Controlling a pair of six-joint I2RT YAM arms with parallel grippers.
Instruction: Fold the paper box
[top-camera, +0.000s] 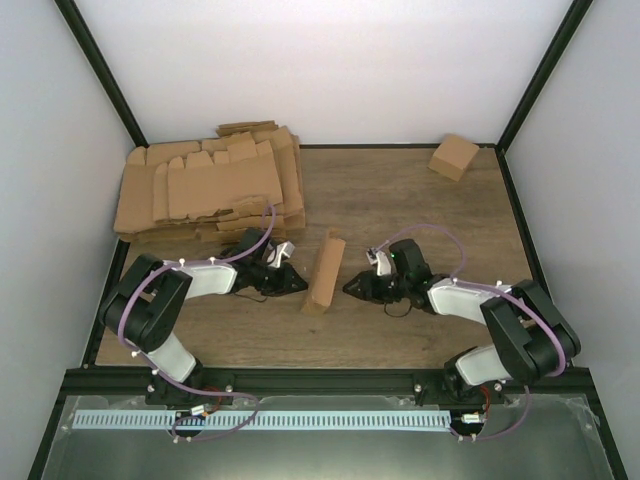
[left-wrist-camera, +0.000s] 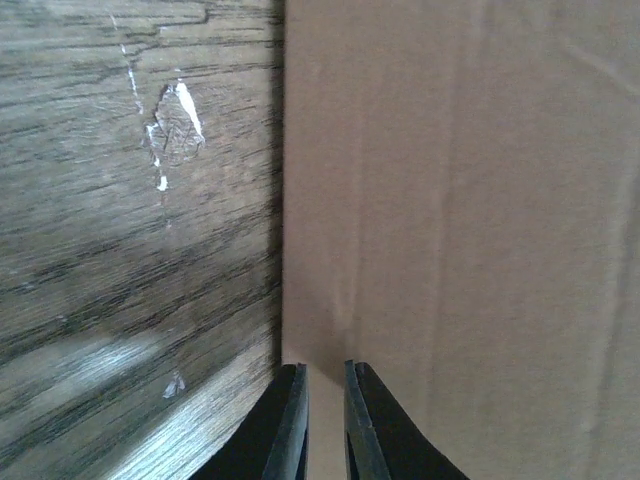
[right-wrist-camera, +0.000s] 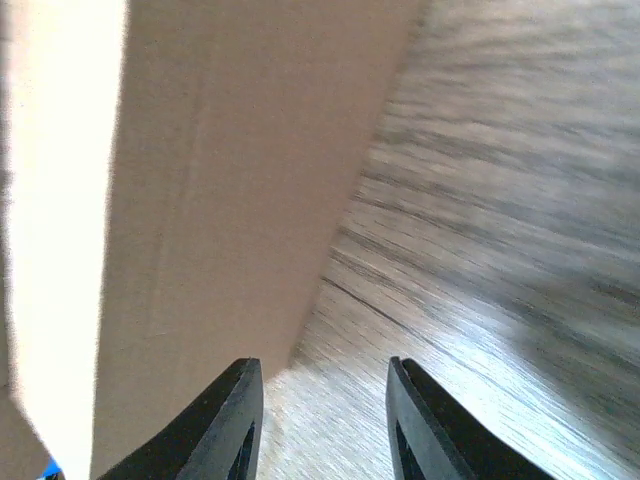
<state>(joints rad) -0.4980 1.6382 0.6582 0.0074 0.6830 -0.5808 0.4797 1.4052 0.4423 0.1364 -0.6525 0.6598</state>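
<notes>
Wooden bench (top-camera: 400, 200) under all. At far left, thick pile of brown cardboard blanks (top-camera: 210, 185), fanned unevenly. Near the middle, between both arms, the paper box (top-camera: 324, 272): an oblong carton resting on the bench, long axis running near to far. Left tool (top-camera: 298, 283) narrowed almost shut, tips at the box's left side, nothing seen pinched. Right tool (top-camera: 352, 287) parted, near the box's right side, gripping nothing. In the far right corner, small cube-like carton (top-camera: 453, 156).

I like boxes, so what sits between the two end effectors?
The oblong brown cardboard paper box, resting on the wooden table between the left end effector and the right end effector, seen in the top view.
</notes>
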